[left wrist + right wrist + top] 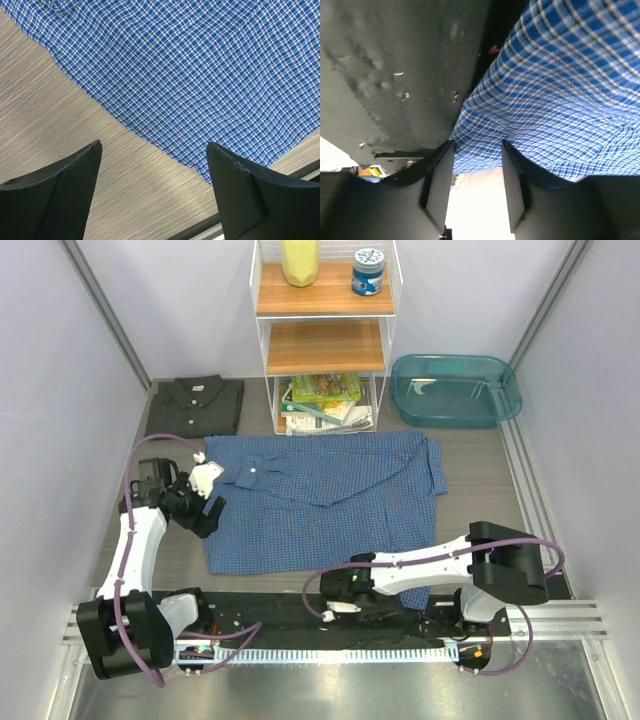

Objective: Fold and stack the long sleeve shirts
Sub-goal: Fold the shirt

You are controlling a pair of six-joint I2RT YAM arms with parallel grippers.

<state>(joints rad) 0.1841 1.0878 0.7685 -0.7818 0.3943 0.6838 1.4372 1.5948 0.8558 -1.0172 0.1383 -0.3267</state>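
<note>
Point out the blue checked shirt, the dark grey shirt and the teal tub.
blue checked shirt (330, 505), top view, middle of its spread body.
dark grey shirt (195, 408), top view, its folded front.
teal tub (452, 423), top view, its near rim.

The table holds a blue checked shirt, seemingly folded charcoal shirt, teal tub and wire shelf.

- Top view: yellow container on upper shelf cut off by top edge.
- Jar label too small to read.
- Printed items in lowest shelf bay too small to identify.
- Blue checked shirt: near hem partly hidden under right arm.
- Right wrist view: shirt blurred, close to lens. Hem sits at right gripper fingertips; grip not determinable.
- Left wrist view: left gripper, both fingers cut off by bottom edge. Shirt runs past top and right edges.
</note>
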